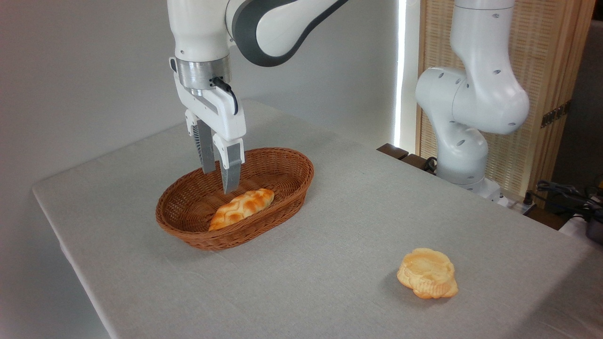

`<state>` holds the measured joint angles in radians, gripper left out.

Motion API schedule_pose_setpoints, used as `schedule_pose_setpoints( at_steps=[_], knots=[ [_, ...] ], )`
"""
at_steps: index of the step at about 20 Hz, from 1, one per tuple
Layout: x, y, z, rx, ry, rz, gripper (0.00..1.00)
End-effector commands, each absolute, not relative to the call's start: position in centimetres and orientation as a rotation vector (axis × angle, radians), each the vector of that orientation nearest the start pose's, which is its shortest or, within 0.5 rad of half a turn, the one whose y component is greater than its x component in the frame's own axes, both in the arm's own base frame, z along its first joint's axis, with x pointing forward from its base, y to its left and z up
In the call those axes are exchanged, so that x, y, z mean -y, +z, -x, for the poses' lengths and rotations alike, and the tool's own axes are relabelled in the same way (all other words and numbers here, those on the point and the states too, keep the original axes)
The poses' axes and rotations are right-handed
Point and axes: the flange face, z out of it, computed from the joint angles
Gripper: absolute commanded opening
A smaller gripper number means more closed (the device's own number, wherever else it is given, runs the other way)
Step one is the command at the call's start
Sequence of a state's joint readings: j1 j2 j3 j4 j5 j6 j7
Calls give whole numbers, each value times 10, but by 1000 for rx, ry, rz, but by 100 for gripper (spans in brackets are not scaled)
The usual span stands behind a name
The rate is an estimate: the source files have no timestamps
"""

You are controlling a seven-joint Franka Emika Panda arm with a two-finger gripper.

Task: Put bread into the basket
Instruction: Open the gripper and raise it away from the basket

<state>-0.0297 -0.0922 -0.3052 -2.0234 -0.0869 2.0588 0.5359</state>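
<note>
Nearest the camera, on the grey desk (330, 282): a round pale-yellow pastry (427, 273), lying flat and well apart from everything else, evidently no part of the job and left alone.

Further back and to the left: the oval wicker basket (287, 162), shallow, reddish-brown, set with its long axis running from lower left to upper right. Inside it, against the near wall: the bread (242, 207), resting on the woven floor, braided ridges upward. Long axis roughly along the basket's own, one pointed end toward the lower left by the rim, the other toward the upper right near the basket's middle. Slightly tipped, probably because the lower-left end rides up the sloping wall.

Just above and behind the loaf: the hand (219, 179), pointing straight down, fingers parted with a clear gap, grasping nothing, tips apart from the bread. Vertical pose suited to a drop from above and a clean lift out over the rim. Judged from this: loaf delivered, task all but done, only a retreat upward remaining.

Farthest back, at the right: the arm's white base, beyond the desk edge.
</note>
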Motion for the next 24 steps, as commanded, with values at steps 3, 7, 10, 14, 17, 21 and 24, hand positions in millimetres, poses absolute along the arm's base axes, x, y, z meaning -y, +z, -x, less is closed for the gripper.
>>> schedule_pose_setpoints(
  at_steps=[3,7,10,14,17,21,24],
  knots=[
    [127,568,-524,-1159,-189,2883,100],
    [72,612,-536,-1207,-40,2894,100],
    [33,634,-546,-1232,-46,2905,100],
    [24,638,-553,-1190,-65,2923,100],
    [31,635,-552,-1197,-42,2927,100],
    [40,633,-551,-1190,-36,2940,100],
    [41,631,-552,-1199,-29,2937,100]
  ],
)
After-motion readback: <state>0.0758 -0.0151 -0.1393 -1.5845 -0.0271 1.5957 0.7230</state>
